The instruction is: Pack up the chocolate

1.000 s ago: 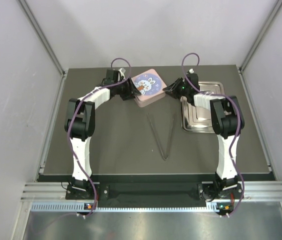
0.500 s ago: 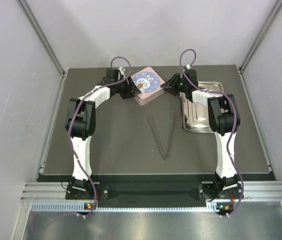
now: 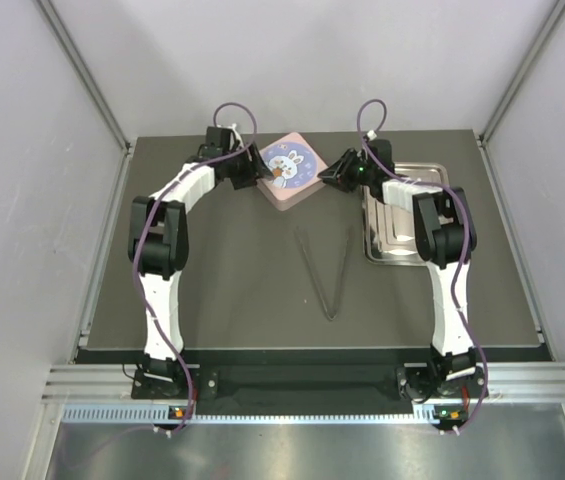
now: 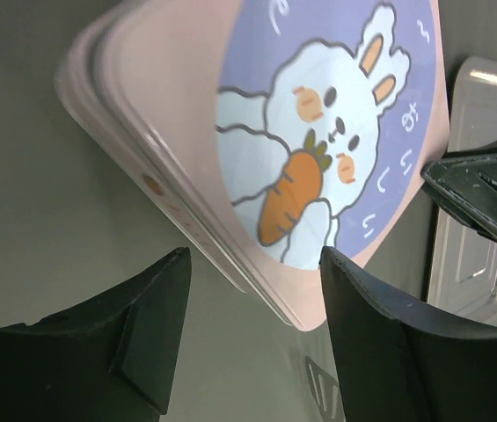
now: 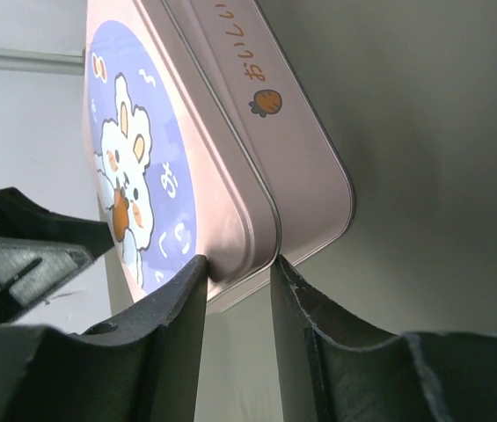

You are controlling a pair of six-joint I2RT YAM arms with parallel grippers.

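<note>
No chocolate shows in any view. The pink square box with the rabbit picture [image 3: 292,168] lies closed at the back middle of the table. My right gripper [image 3: 330,177] is at its right corner. In the right wrist view [image 5: 235,264] its jaws are nearly closed on the lid's rim at a corner of the box [image 5: 222,114]. My left gripper [image 3: 258,175] is at the box's left side. In the left wrist view [image 4: 255,264] its jaws are wide open, with a corner of the box [image 4: 318,158] lying between them untouched.
A shallow metal tray [image 3: 412,215] sits at the back right, beside the box, and it also shows in the left wrist view [image 4: 468,255]. A pair of dark tongs [image 3: 327,268] lies open in a V on the table's middle. Walls enclose the sides and back.
My right gripper has moved left onto the box's right corner. The box has shifted slightly back and left. My left gripper has drawn back a little to the left.
</note>
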